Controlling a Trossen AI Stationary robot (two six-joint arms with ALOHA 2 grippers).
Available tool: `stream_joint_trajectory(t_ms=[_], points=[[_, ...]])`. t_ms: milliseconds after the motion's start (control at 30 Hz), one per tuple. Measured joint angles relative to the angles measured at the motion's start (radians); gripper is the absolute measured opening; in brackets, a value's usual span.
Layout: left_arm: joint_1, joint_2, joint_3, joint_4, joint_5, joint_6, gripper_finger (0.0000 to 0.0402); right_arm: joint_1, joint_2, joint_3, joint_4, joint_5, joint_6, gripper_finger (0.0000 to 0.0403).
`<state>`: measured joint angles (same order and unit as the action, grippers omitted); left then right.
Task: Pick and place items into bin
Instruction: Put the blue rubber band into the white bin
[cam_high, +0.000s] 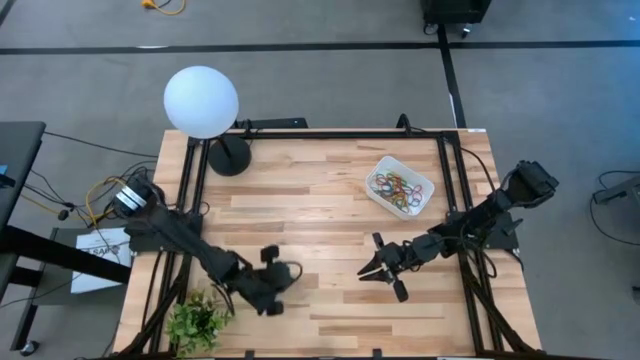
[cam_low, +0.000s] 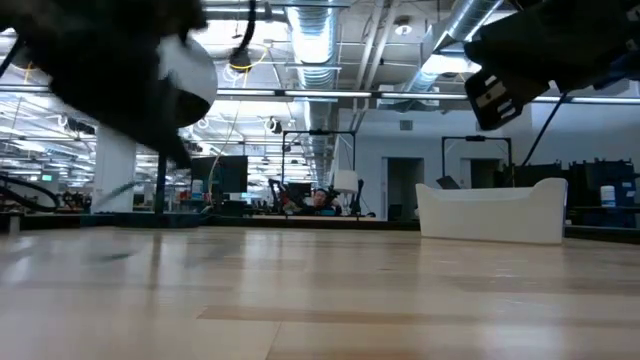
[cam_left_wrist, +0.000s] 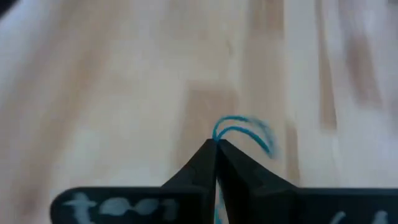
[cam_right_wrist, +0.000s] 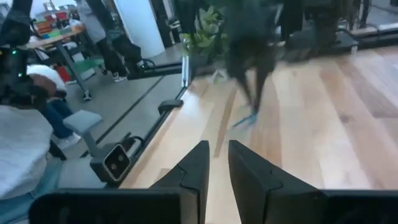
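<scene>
Pale wooden counter (cam_high: 320, 200) of mixed planks, standing on grey floor (cam_high: 300, 90) crossed by dark lines. White globe lamp (cam_high: 201, 101) on a black base at the counter's far corner, small green plant (cam_high: 197, 322) at the near corner. Beyond: open hall with exposed ceiling ducts (cam_low: 320, 40), strip lights, desks, a seated person (cam_low: 320, 200) far off.

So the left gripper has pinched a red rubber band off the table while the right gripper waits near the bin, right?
Not quite: the rubber band pinched by the left gripper is blue, not red, as the left wrist view shows. The right gripper does wait near the bin.
</scene>
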<state>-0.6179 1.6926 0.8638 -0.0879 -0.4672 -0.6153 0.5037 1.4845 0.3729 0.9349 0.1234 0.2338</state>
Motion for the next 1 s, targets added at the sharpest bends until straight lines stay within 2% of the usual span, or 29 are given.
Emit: stream_joint_trajectory(t_ms=[133, 267, 333, 400, 500, 667, 1000], points=[[0.103, -0.081, 0.0, 0.016, -0.086, 0.164, 0.0002, 0.0, 0.0, 0.0, -0.056, -0.055, 0.058, 0.0053], [0.243, -0.129, 0.003, 0.211, -0.078, 0.384, 0.0002, 0.012, 0.002, 0.0, -0.136, -0.11, 0.107, 0.0053], [0.32, -0.127, 0.003, 0.349, -0.001, 0.494, 0.0002, 0.02, 0.008, 0.0, -0.17, -0.106, 0.107, 0.0053], [0.402, -0.123, 0.003, 0.484, 0.119, 0.571, 0.0002, 0.025, 0.01, -0.001, -0.187, -0.1, 0.107, 0.0053], [0.514, -0.088, 0.019, 0.628, 0.261, 0.586, 0.0002, 0.025, 0.01, 0.0, -0.198, -0.099, 0.107, 0.0053], [0.627, 0.027, 0.148, 0.642, 0.297, 0.626, 0.0002, 0.024, 0.01, 0.0, -0.199, -0.098, 0.107, 0.0053], [0.703, 0.381, 0.552, 0.621, 0.273, 0.732, 0.0002, 0.024, 0.01, 0.0, -0.239, -0.097, 0.107, 0.0053]])
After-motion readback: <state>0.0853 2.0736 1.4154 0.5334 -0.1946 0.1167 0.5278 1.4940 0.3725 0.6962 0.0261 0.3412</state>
